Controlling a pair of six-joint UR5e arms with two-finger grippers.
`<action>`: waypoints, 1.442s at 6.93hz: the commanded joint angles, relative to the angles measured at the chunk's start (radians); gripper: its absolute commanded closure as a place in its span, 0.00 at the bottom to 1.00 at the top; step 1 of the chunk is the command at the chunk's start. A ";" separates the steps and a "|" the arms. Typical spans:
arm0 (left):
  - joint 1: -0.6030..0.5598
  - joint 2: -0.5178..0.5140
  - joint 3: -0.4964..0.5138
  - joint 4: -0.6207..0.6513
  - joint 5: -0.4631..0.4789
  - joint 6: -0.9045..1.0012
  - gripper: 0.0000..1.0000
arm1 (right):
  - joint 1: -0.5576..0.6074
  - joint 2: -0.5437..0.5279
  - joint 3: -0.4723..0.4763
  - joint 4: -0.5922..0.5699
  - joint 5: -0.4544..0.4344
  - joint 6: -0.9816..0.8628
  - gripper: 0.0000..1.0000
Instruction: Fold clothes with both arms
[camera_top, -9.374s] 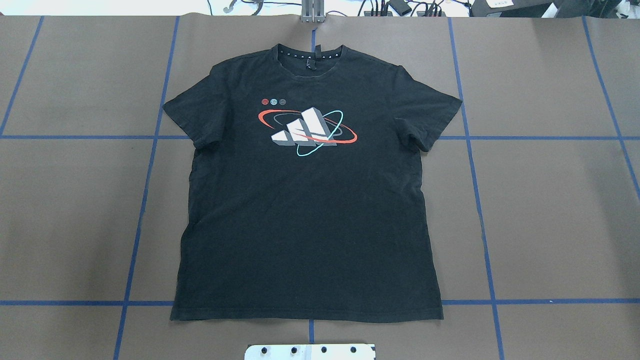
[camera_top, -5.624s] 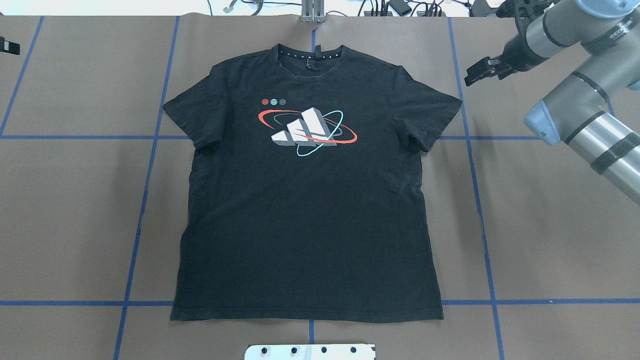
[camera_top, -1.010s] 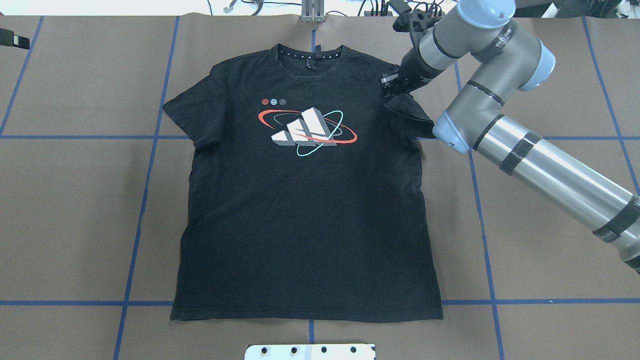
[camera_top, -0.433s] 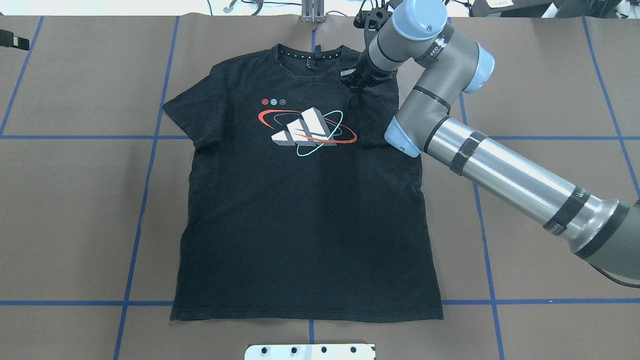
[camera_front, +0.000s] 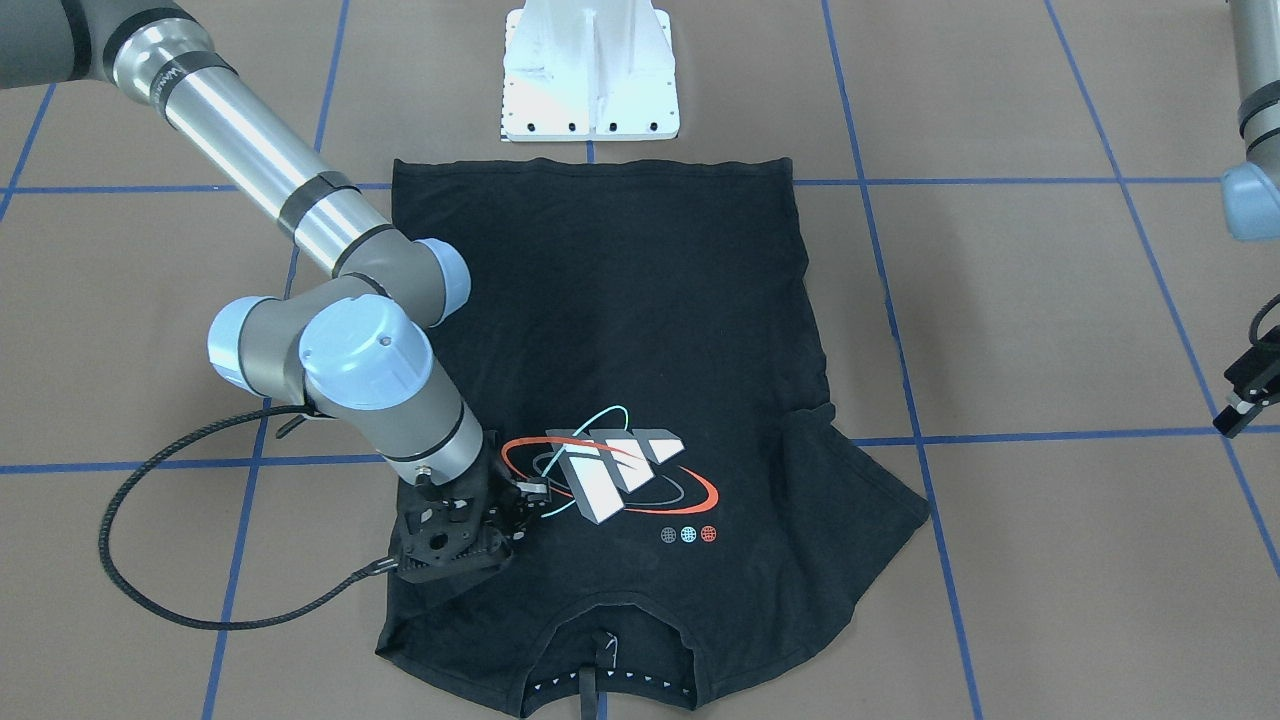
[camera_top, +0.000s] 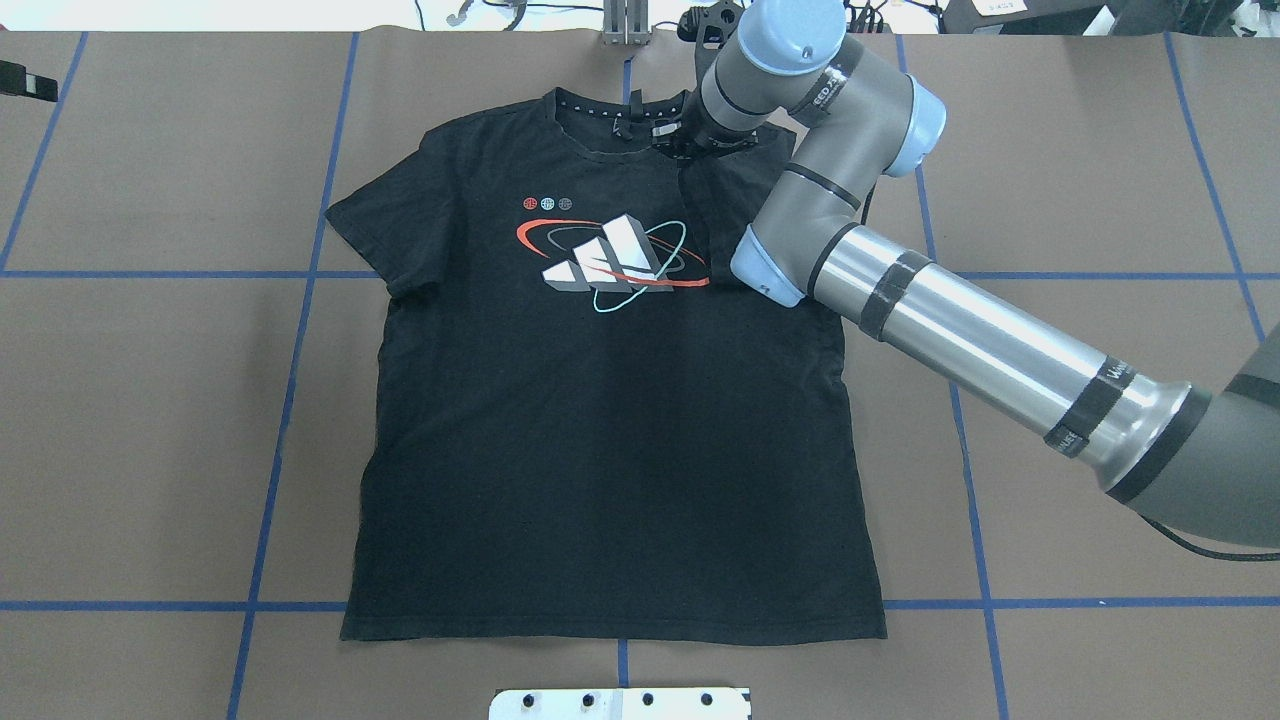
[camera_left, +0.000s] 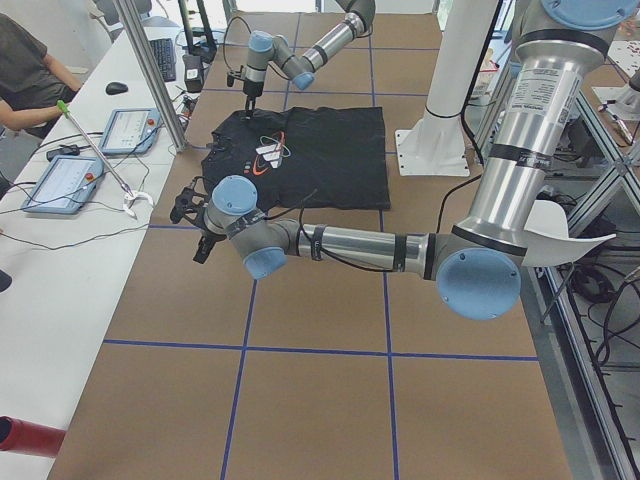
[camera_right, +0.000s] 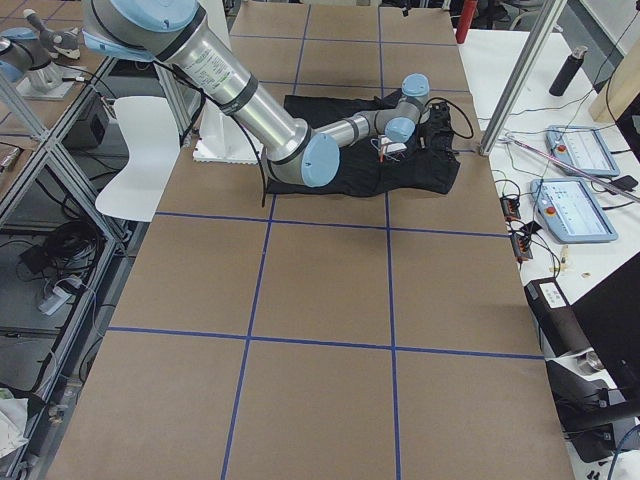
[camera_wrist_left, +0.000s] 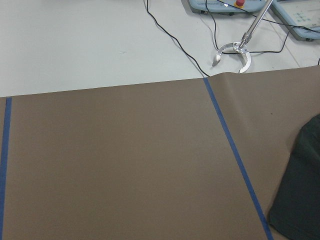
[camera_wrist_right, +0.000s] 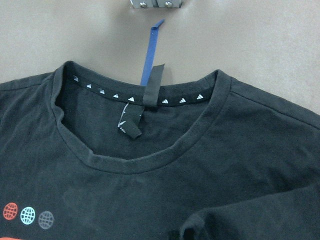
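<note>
My right arm (camera_top: 980, 335) has come in over the table's (camera_top: 150, 400) right edge. My right gripper (camera_top: 672, 140) has pinched the T-shirt's (camera_top: 600, 450) right sleeve (camera_top: 715, 220) and folded it inward beside the collar. My left gripper (camera_top: 22, 80) has appeared at the left edge.

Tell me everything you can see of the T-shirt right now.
The T-shirt is black, a soft knit by its look, lying flat and face up on the brown table cover, with its hem toward the robot's base and its collar on the far side. A white-grey block logo ringed by orange and teal ellipses sits on the chest. The sleeve on the robot's right is folded in over the chest, and the right tool seems to pinch it near the collar. The other sleeve lies spread.
</note>
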 joint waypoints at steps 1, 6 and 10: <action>-0.001 -0.001 0.000 -0.001 0.000 -0.004 0.01 | -0.015 0.029 -0.014 0.003 -0.010 0.000 1.00; 0.001 -0.006 0.000 0.001 0.000 -0.016 0.01 | 0.019 0.026 -0.008 0.007 0.018 0.015 0.00; 0.196 -0.121 0.008 -0.002 0.109 -0.325 0.01 | 0.206 -0.047 0.080 -0.002 0.320 0.008 0.00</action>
